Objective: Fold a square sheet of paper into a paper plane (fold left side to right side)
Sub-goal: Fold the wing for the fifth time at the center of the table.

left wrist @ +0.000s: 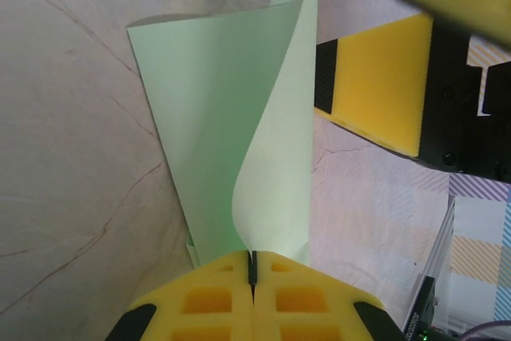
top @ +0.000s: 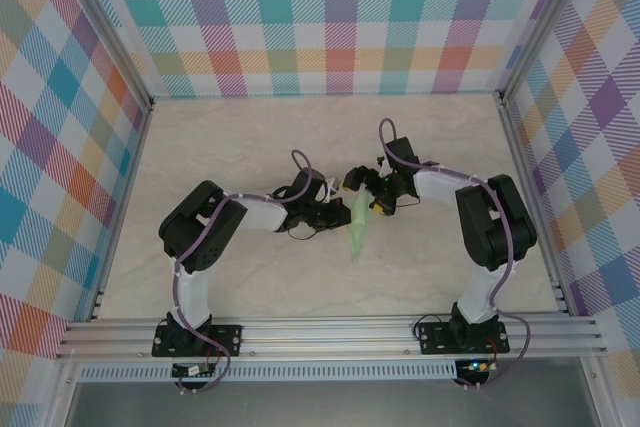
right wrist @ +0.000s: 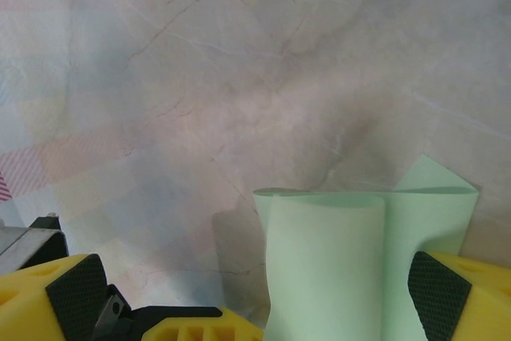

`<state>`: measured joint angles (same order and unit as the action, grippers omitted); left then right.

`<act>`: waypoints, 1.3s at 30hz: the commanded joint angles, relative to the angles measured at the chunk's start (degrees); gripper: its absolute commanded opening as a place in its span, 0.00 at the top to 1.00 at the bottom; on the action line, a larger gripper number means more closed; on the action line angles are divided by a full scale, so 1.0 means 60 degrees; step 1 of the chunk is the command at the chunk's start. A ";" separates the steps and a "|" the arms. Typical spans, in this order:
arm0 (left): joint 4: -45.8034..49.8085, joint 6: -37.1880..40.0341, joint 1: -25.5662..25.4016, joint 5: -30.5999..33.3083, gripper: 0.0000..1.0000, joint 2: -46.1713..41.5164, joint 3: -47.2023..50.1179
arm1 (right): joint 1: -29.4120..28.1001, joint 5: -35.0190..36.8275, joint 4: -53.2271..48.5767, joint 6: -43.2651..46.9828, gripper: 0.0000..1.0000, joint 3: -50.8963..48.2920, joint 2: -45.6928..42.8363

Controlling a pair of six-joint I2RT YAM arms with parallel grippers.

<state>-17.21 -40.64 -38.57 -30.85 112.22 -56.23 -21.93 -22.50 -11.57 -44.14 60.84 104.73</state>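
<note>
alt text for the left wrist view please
The left gripper, shut at bottom centre, pinches a pale green sheet of paper that rises curled, one flap bowing rightward. The right gripper stands open to its right, over a marbled table.

The top camera looks steeply down from behind the arm bases (top: 195,337), far off, over the pale marbled table (top: 250,147). Wrist cameras sit close behind the left gripper (left wrist: 252,265) and right gripper (right wrist: 263,309), facing along the fingers (left wrist: 215,301). All share the thin mint-green folded paper sheet (top: 357,232) at the fingertips.
</note>
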 commanded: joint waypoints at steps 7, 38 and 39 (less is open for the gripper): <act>0.0481 0.0462 0.0233 0.0133 1.00 0.0161 -0.0399 | -0.0167 0.0266 -0.0678 0.0266 0.00 0.0123 0.0427; 0.0158 0.0345 0.0217 -0.0486 1.00 0.0796 -0.0734 | -0.0358 0.0193 -0.0708 0.0318 0.00 0.0231 0.0549; 0.0173 0.0361 0.0217 -0.0483 1.00 0.0836 -0.0750 | -0.0358 0.0180 -0.0718 0.0315 0.00 0.0231 0.0552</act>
<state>-15.25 -39.40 -37.67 -33.76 115.46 -59.11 -22.87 -21.28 -13.15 -42.85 62.11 105.62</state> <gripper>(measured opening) 0.043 0.998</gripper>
